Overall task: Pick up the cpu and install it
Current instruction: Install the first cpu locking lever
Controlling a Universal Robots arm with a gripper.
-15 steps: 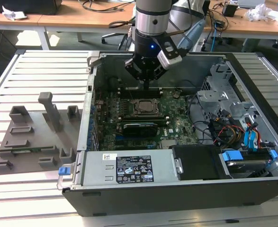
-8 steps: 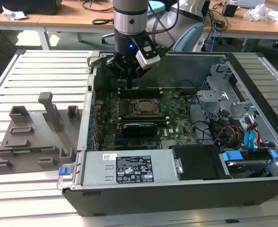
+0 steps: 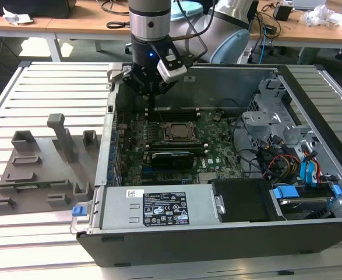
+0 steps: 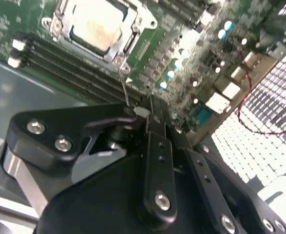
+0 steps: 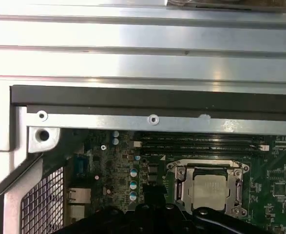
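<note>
Cpu point(image 5: 212, 187) sits in its socket; claw point(image 4: 150, 114) clenched, holding nothing, fingertips partly hidden.

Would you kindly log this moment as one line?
gripper: above motherboard, holding nothing visible | cpu: seated in socket | fingers: state unclear

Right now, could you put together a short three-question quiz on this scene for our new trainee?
1. True or false: the cpu lies on the grey fixture outside the computer case.
2. Where does the gripper hang? A) above the hard drive bay, B) above the motherboard near the case's back wall, C) above the slatted table.
3. Fill in: the cpu sits inside the metal socket ____.

Key: 1. False; it sits in the socket frame on the motherboard. 2. B. 3. frame.
</note>
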